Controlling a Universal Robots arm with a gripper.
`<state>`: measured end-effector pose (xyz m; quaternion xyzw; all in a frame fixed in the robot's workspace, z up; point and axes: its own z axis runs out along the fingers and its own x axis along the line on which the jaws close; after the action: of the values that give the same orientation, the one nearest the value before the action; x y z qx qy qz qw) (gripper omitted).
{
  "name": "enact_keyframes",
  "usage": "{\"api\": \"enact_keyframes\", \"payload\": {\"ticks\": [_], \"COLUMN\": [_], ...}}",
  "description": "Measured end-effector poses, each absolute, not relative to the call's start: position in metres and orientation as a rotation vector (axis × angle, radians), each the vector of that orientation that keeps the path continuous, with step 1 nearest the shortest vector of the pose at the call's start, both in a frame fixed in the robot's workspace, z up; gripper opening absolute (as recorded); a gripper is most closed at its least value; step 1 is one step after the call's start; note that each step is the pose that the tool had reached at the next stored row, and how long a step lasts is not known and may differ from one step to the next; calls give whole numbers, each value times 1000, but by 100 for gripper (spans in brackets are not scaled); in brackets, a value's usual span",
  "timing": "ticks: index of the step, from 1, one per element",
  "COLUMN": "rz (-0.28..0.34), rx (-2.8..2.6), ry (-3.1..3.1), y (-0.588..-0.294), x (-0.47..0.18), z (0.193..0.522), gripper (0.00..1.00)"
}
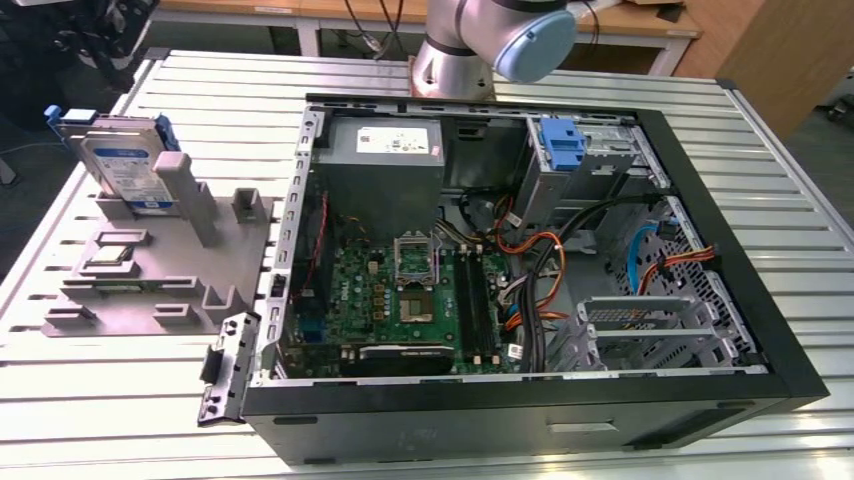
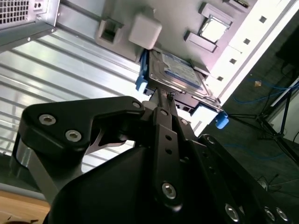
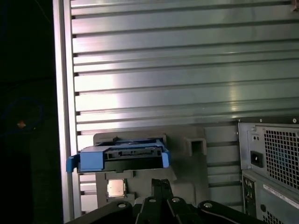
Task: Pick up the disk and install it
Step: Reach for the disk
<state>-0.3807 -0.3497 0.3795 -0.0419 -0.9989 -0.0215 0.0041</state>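
You'll find the disk (image 1: pixel 120 165) standing on edge in the grey holder (image 1: pixel 147 290), upper left of the exterior view (left of the open case (image 1: pixel 441 420)) on the tabletop (image 1: pixel 120 400). In the second wrist view your gripper (image 2: pixel 160 94) is closed on nothing, apart from the disk.

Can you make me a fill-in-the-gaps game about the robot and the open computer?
1. The disk has plastic side rails coloured ____.
2. In the exterior view, the disk stands on its grey holder, on the ____ side of the open computer case.
3. In the second wrist view, the gripper points toward the disk with its fingers ____, holding nothing.

Missing words: blue; left; shut.
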Motion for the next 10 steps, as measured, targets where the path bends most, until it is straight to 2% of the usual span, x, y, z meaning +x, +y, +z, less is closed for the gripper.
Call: {"api": "enact_keyframes", "payload": {"ticks": [10], "rz": [-67], "rx": [-131], "ry": [-3130], "y": [-337], "x": [-423], "z": [376], "gripper": [10]}}
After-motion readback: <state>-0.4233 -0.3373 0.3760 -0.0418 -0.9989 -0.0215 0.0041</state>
